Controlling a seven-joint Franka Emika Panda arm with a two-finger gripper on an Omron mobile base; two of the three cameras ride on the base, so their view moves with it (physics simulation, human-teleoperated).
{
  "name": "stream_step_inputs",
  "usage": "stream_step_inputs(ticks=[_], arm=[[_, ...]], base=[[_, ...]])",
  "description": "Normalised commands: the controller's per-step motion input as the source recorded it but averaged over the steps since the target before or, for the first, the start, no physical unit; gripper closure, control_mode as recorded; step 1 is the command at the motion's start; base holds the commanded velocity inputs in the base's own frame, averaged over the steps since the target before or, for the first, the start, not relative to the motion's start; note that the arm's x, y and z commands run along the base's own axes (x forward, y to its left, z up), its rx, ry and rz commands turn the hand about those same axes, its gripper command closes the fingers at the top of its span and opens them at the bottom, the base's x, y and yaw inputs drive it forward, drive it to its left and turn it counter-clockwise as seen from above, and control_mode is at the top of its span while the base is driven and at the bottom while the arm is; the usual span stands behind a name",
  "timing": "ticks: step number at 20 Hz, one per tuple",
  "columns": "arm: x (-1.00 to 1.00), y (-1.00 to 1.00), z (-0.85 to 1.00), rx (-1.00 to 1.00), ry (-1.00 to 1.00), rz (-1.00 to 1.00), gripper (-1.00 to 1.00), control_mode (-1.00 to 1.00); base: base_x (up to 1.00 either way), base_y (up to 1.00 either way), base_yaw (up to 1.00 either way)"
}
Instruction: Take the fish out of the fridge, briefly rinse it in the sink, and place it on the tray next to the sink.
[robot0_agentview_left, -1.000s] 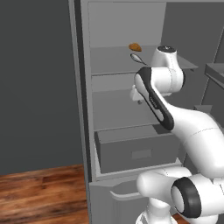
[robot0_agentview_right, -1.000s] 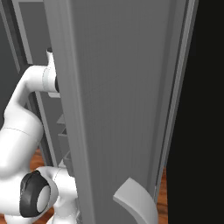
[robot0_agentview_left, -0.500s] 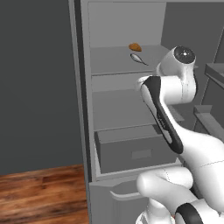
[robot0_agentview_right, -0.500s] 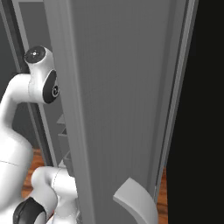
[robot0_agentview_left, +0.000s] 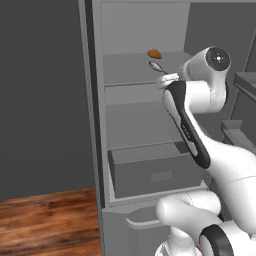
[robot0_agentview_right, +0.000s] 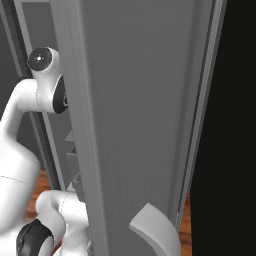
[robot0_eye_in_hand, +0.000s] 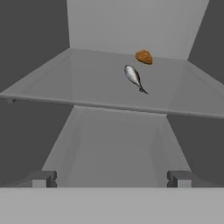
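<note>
Reaching is the step in hand: fish (robot0_eye_in_hand: 133, 75) lies on the fridge (robot0_agentview_left: 140, 125) upper shelf beside an orange-brown lump (robot0_eye_in_hand: 144, 57), and the end effector (robot0_eye_in_hand: 111, 178), fully open and empty, must advance to straddle it.

An orange-brown rounded lump (robot0_eye_in_hand: 144, 57) is sitting on the upper shelf, toward the back edge and right of the middle; in the left base view the same lump (robot0_agentview_left: 154, 53) is lying near the shelf's back edge. A strip of wooden floor (robot0_agentview_left: 47, 220) is showing at the bottom left, and a dark grey wall (robot0_agentview_left: 42, 95) is standing above it.
</note>
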Motion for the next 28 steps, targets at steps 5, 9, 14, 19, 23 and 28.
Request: stream_step_inputs(ticks=[5, 9, 14, 19, 23, 28], arm=[[0.28, -0.52, 0.12, 0.04, 0.01, 0.03, -1.0, -1.0], [0.32, -0.25, -0.04, 0.0, 0.0, 0.07, -1.0, -1.0], [0.49, -0.1, -0.18, 0.0, 0.0, 0.01, -1.0, -1.0], [0.65, -0.02, -0.29, -0.03, 0.0, -0.03, -1.0, -1.0], [0.8, 0.08, -0.04, -0.02, 0.0, -0.2, -1.0, -1.0], [0.54, 0.01, 0.01, 0.02, 0.0, -0.13, -1.0, -1.0]], base=[[0.0, 0.0, 0.0], [0.0, 0.0, 0.0], [0.0, 0.0, 0.0], [0.0, 0.0, 0.0], [0.0, 0.0, 0.0], [0.0, 0.0, 0.0]])
